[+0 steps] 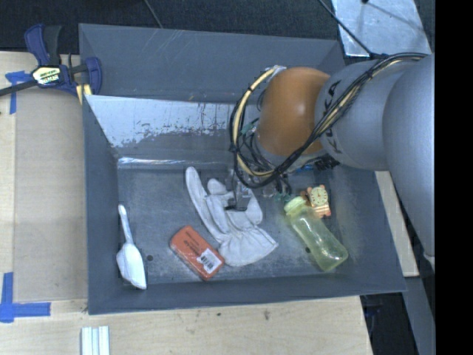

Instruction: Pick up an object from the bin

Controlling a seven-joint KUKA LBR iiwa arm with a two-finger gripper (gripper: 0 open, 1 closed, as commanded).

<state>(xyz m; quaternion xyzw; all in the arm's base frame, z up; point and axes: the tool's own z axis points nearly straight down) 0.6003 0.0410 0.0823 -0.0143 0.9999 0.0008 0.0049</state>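
Target looks like the white fabric glove [244, 246], crumpled, lying flat on the floor of the grey metal bin [100, 220], about dead centre and a bit toward 6 o'clock. It runs as a long strip from its narrow end at 11 o'clock to a wider bunched end at 5 o'clock. The gripper [238, 197] is right over the glove's middle, low against the fabric. Can't tell whether it is apart, together or clamped on anything: the wrist hardware and its shadow hide the tip, so no confirmed hold. Above it sits the rounded orange wrist cover [292, 117] with yellow and black cables [247, 106] looped around its 9 o'clock side. The grey arm [384, 117] comes in from 3 o'clock. At 7 o'clock from the glove is a flat orange rectangular packet [196, 252] with a white label at its lower end, lying diagonally. It is just beside the glove's wide end; can't tell if they touch. At 3 to 4 o'clock from the glove is a translucent yellow-green plastic bottle [316, 237], on its side, cap end pointing to 11 o'clock, apart from the glove. A small yellow block with red spots [318, 200] sits just beside the cap end, at its 1 o'clock. Over at 8 o'clock in the bin, well apart from the rest, is a white plastic spoon [130, 261], bowl toward 6 o'clock, handle toward 12.
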